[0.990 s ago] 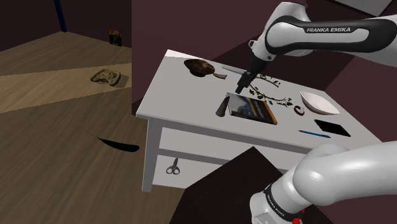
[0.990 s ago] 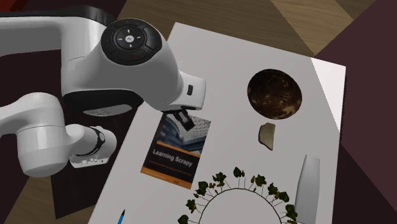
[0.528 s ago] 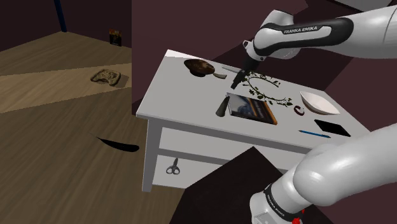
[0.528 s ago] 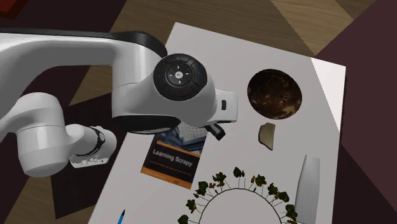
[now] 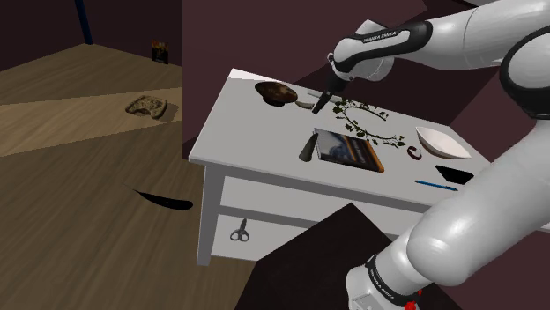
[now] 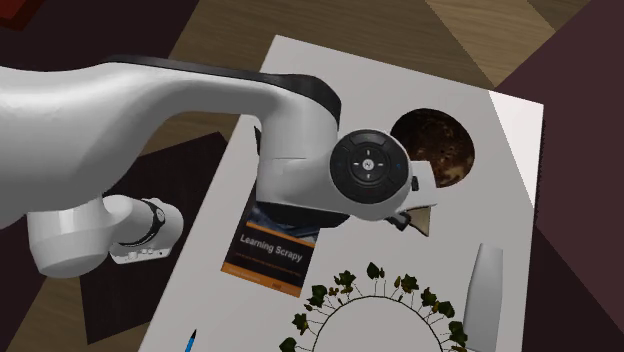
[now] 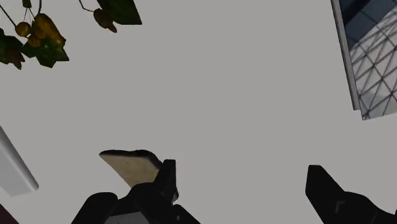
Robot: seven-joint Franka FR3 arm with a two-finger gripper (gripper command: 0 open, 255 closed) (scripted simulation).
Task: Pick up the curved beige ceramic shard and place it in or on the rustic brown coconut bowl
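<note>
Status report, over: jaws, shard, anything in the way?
Black gripper: jaws open, empty. Curved beige shard lying on white table, beside one jaw, ungrasped. Round dark-brown bowl close by, nothing between.

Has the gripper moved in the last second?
Yes. In the shoulder view the gripper has shifted up-left, away from the book, toward the shard beside the bowl.
</note>
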